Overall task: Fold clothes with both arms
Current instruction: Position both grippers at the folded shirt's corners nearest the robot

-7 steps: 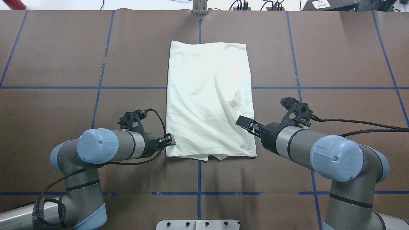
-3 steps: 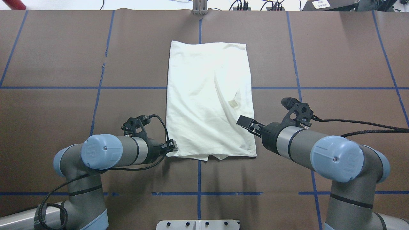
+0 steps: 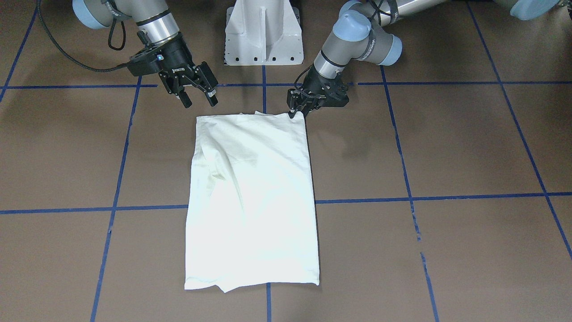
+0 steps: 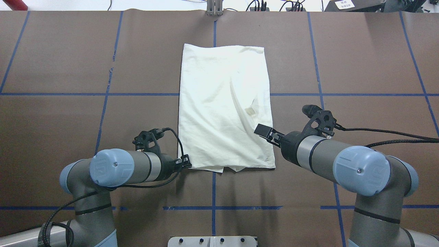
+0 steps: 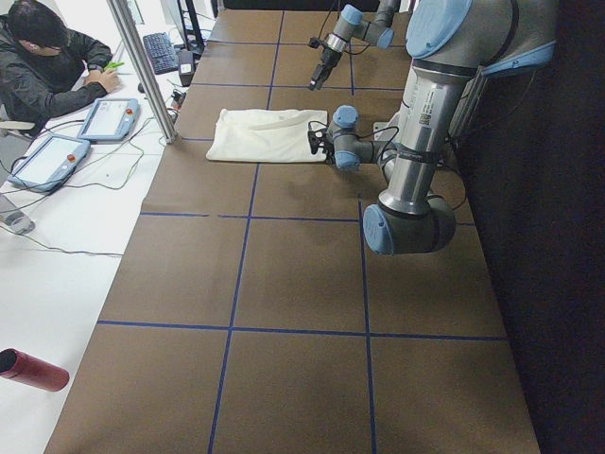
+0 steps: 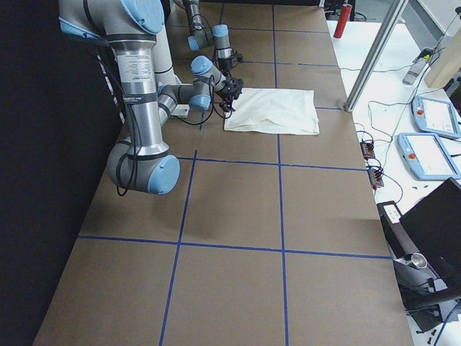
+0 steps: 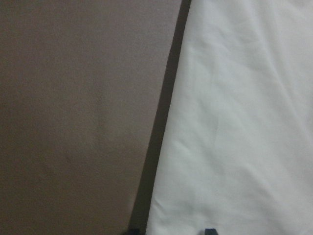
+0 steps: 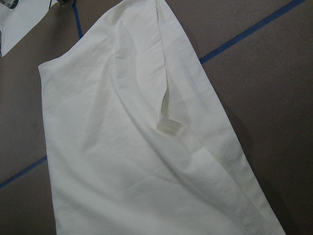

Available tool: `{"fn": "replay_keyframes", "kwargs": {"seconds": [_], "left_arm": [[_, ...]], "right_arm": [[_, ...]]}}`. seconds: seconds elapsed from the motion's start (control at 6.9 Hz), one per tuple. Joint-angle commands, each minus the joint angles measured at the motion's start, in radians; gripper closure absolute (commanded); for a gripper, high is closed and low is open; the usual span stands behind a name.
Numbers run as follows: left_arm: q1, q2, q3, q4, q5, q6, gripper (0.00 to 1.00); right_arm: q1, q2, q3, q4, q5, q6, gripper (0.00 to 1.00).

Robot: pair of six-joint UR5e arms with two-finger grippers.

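The clothes are one cream shirt [image 4: 223, 103], folded into a tall rectangle with its plain side up and flat on the brown table; it also fills the right wrist view [image 8: 122, 147]. My left gripper [image 4: 187, 161] is low at the shirt's near-left corner [image 3: 296, 112]. In the left wrist view two dark fingertips [image 7: 210, 231] stand a little apart astride the shirt's edge [image 7: 234, 122], so it is open, though narrowly. My right gripper [image 4: 264, 132] hangs open in the air by the near-right corner [image 3: 199, 99], holding nothing.
The white pedestal base [image 3: 263, 36] stands at the near edge between the arms. Blue tape lines [image 4: 214, 208] grid the table. Past the far edge are a metal post [image 5: 142, 66], two tablets [image 5: 109, 118] and a seated person [image 5: 47, 57]. A red cylinder [image 5: 33, 369] lies off the table.
My left arm has swung toward the near edge and slightly right, bringing its gripper to the shirt's near-left corner, fingers closer together. The right arm and the shirt have barely moved.
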Motion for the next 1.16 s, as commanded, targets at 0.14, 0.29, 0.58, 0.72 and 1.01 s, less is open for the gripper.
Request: {"fn": "replay_keyframes", "kwargs": {"seconds": [0.14,0.29,0.58,0.72,1.01], "left_arm": [[0.001,-0.002,-0.007,0.000,0.019,-0.006,0.95],[0.000,-0.002,-0.009,0.000,0.019,-0.006,1.00],[0.001,-0.004,-0.023,0.000,0.027,-0.006,1.00],[0.001,-0.002,-0.021,0.000,0.033,-0.006,1.00],[0.001,-0.002,-0.023,0.000,0.035,-0.007,1.00]], "right_arm": [[-0.002,0.001,-0.009,0.000,0.000,0.000,0.03],[-0.003,0.003,-0.010,-0.001,0.000,0.002,0.03],[-0.020,0.002,-0.013,-0.038,0.003,0.214,0.24],[-0.050,0.020,-0.013,-0.136,0.001,0.297,0.31],[-0.092,0.055,-0.033,-0.202,0.003,0.437,0.50]]}}
